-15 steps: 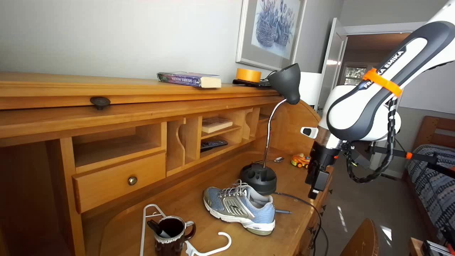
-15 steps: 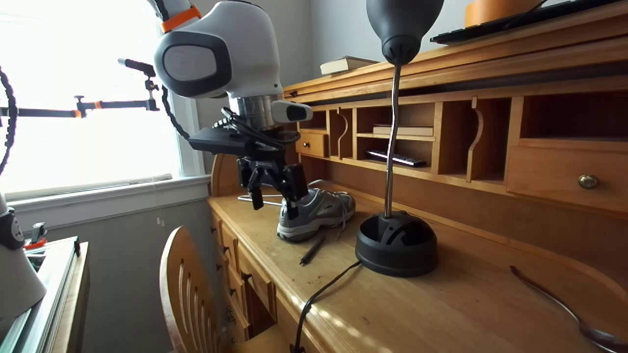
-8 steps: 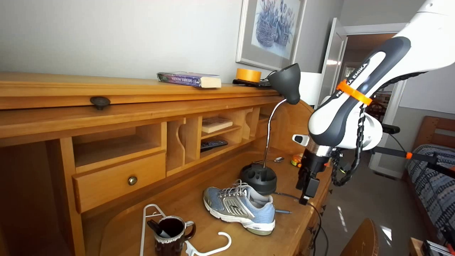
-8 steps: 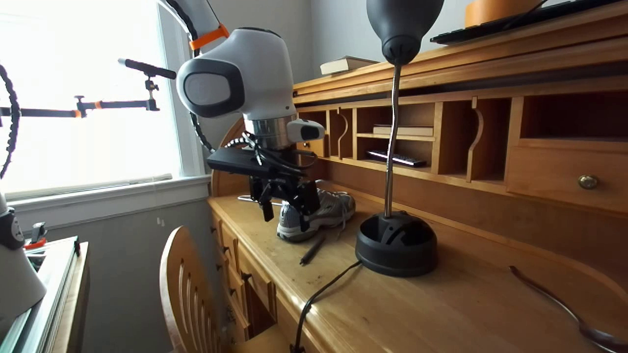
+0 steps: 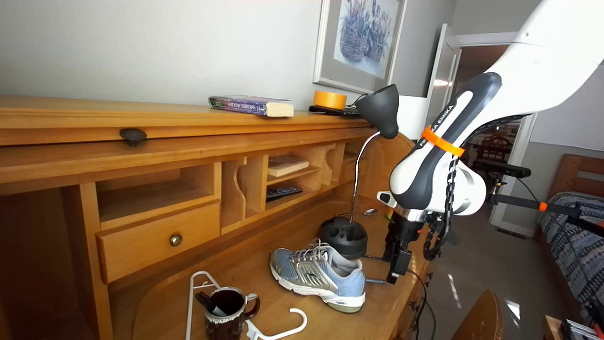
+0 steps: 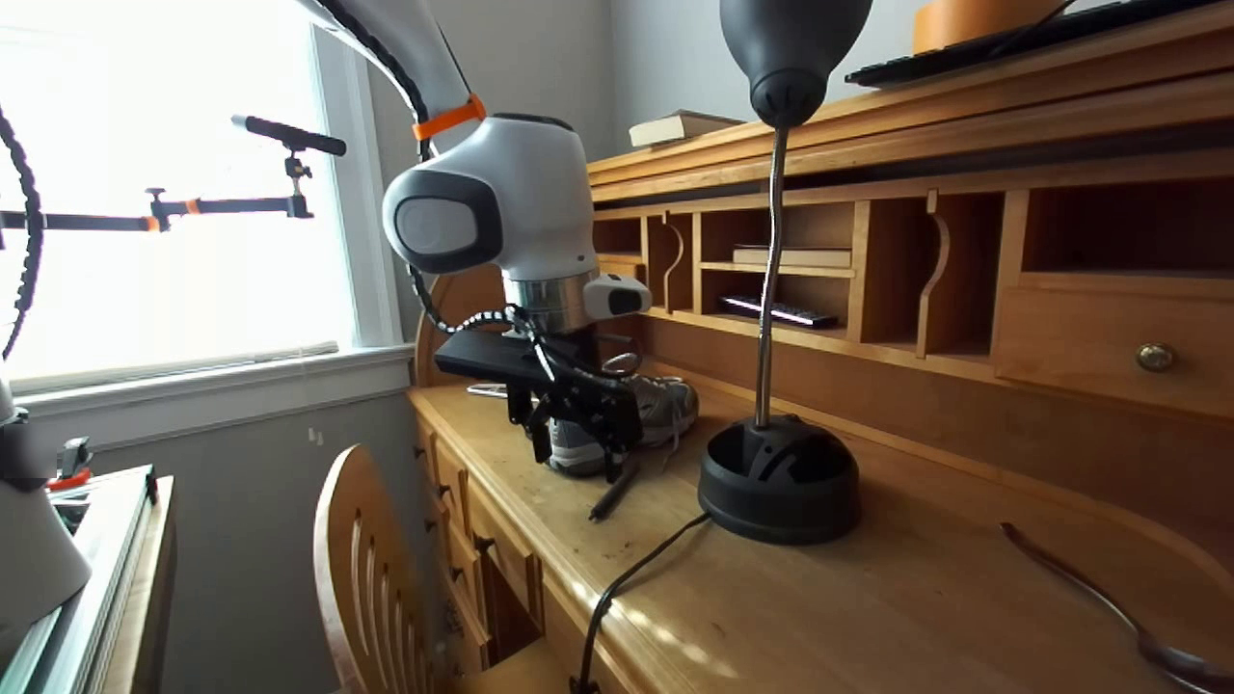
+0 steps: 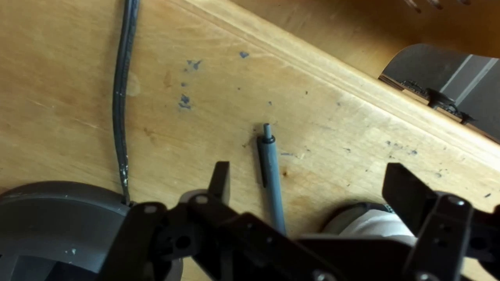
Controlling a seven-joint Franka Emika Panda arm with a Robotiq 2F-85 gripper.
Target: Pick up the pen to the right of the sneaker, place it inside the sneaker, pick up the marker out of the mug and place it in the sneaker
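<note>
The grey-blue sneaker [image 5: 314, 276] rests on the desk; in the wrist view only its pale heel [image 7: 381, 224] shows. Beside the heel lies a slim grey-blue pen [image 7: 274, 173], seen also as a dark stick in an exterior view [image 6: 613, 495]. My gripper [image 7: 308, 168] is open just above the desk, its fingers wide apart with nothing held. In the wrist view the pen runs between the fingers, nearer the left one, its lower end hidden by the gripper. A dark mug [image 5: 226, 326] stands at the near left of an exterior view, a black marker [image 5: 210, 303] leaning in it.
The black lamp base [image 6: 779, 482] stands close to the pen, and its cord [image 7: 120, 97] crosses the desk to the front edge. A white hanger [image 5: 190, 302] lies around the mug. A wooden chair [image 6: 335, 520] stands before the desk.
My gripper has come down toward the desk and moved in toward the sneaker and pen, staying open. The sneaker, pen, mug and marker have not moved.
</note>
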